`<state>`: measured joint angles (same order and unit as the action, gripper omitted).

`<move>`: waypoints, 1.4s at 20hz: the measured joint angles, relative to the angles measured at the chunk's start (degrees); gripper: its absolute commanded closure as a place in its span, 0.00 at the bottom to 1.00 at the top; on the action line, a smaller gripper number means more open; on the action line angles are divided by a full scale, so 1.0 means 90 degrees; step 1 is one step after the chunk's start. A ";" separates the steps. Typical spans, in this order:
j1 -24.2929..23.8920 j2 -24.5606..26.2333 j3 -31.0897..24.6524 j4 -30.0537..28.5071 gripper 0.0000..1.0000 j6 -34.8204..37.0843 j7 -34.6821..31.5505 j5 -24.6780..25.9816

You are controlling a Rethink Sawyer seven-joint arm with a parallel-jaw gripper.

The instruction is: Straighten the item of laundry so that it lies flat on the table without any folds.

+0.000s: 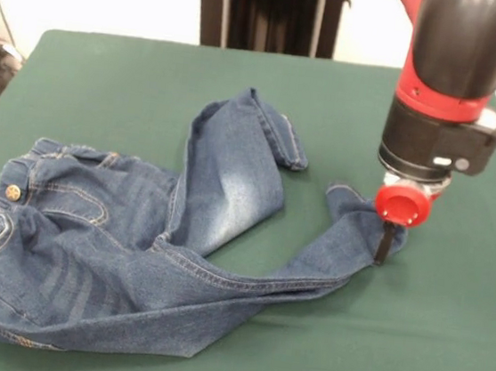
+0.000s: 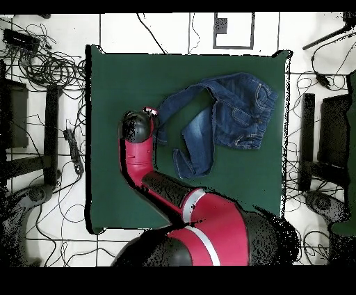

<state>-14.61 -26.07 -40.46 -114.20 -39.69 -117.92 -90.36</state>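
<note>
While I read the front view from its left edge, the jeans [image 1: 123, 261] start there with the waistband, brass button [image 1: 12, 192] and tan-stitched pockets lying near the table's [image 1: 444, 351] near left corner. From that bunched seat, one leg runs up toward the middle and is doubled over on itself, its faded thigh patch showing and its cuff [image 1: 284, 140] folded back. The other leg stretches along the green felt to the right, curving up to a cuff that sits directly under my gripper [image 1: 386, 246]. I see one dark finger [image 1: 385, 244] pressed down on or against that cuff below the red disc of the wrist; whether the fingers are apart or clamped on the denim, I cannot tell. In the overhead view the order flips: the arm's [image 2: 142, 156] head covers the gripper at the left end of the thin leg, and the waist of the jeans [image 2: 240, 111] lies to the right.
</note>
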 measured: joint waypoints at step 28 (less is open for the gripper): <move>-0.0006 0.0189 0.0222 0.0279 1.00 0.0235 -0.0756 0.0822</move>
<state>-14.66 -24.37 -38.46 -111.69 -37.58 -124.72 -82.96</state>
